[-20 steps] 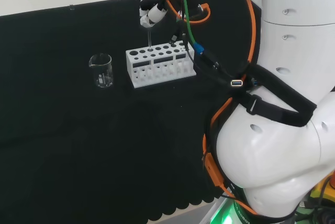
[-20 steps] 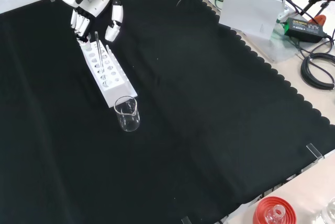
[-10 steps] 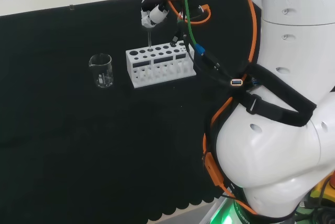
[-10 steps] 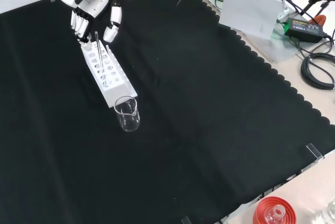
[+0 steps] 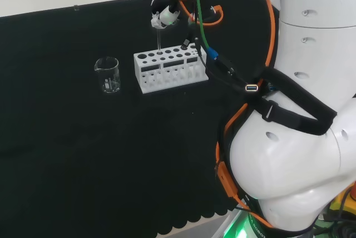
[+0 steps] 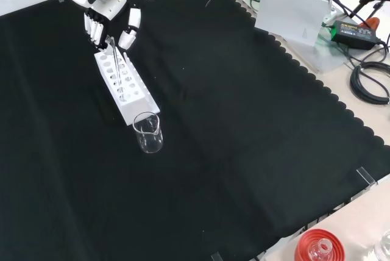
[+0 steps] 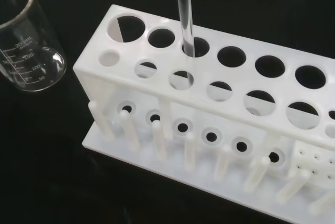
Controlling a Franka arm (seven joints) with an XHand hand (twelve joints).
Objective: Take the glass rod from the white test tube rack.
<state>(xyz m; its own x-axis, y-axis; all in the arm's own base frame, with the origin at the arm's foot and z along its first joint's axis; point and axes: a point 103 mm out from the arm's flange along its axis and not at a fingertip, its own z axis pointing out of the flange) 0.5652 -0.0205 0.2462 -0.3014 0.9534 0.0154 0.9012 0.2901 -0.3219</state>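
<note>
From the head view I see the hand (image 5: 162, 18) hanging above the white test tube rack (image 5: 170, 70), its fingers pointing down at the top of the glass rod (image 5: 159, 40). That angle hides the gap between fingers and thumb, so I turn to the front view. There the hand (image 6: 108, 16) comes in from the top edge, fingers (image 6: 93, 29) on one side of the rod's tip and thumb (image 6: 131, 31) on the other, held apart and only slightly bent. I cannot tell from either view whether any of them touches the glass; I read the hand as open around the rod's upper end with nothing gripped.

The glass rod (image 6: 116, 63) stands directly below the hand in the front view, leaning a little and still seated in the rack (image 6: 127, 90). The wrist view gives me what the other 2 cannot: the rod (image 7: 184, 9) drops into a hole of the rack's (image 7: 209, 119) back row, 3rd from the end nearest the beaker (image 7: 26, 41), and the other holes I can see hold nothing.

The beaker (image 6: 148, 132) stands just beyond the rack's end farthest from the hand in the front view; in the head view the same beaker (image 5: 108, 74) sits apart from the rack, on the black cloth (image 5: 83, 154).
</note>
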